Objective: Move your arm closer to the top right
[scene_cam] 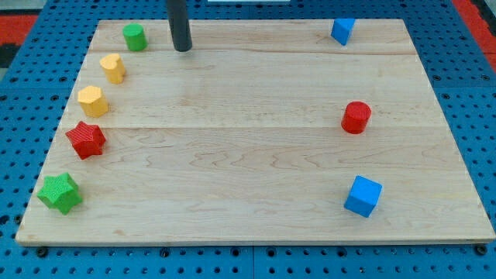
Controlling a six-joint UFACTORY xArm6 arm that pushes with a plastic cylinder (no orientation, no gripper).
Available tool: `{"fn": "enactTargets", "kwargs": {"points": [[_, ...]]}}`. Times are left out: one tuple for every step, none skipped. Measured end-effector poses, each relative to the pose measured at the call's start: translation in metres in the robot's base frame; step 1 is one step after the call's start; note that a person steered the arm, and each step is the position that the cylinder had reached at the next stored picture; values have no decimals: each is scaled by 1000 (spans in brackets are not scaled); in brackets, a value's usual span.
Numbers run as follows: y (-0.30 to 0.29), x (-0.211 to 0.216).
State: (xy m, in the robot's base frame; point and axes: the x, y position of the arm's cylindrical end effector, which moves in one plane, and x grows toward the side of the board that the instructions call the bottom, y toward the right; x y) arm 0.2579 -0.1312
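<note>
Ranged down the view's left side of the tabletop (248, 163), top to bottom: corner cylinder (135, 36), heart (113, 67), hexagon (92, 101), upper star (86, 139), lower star (60, 193). Just right of the corner cylinder, my tip (183, 49). Down the view's right: top triangle (342, 30), right cylinder (356, 117), bottom cube (363, 195).

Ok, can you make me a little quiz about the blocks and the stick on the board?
1. True or false: my tip touches the green cylinder.
2. How many blue blocks are on the wooden board?
A) one B) two C) three
3. Fill in: the block nearest the view's bottom left corner is the green ____.

Key
1. False; my tip stands just to its right, with a gap between.
2. B: the small blue triangle at the view's top right and the large blue cube at the bottom right.
3. Star: the green star.
</note>
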Motion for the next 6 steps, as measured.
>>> {"fn": "enactTargets", "kwargs": {"points": [[-55, -10], [-67, -6], [-5, 19], [8, 85], [75, 75], [161, 42]]}}
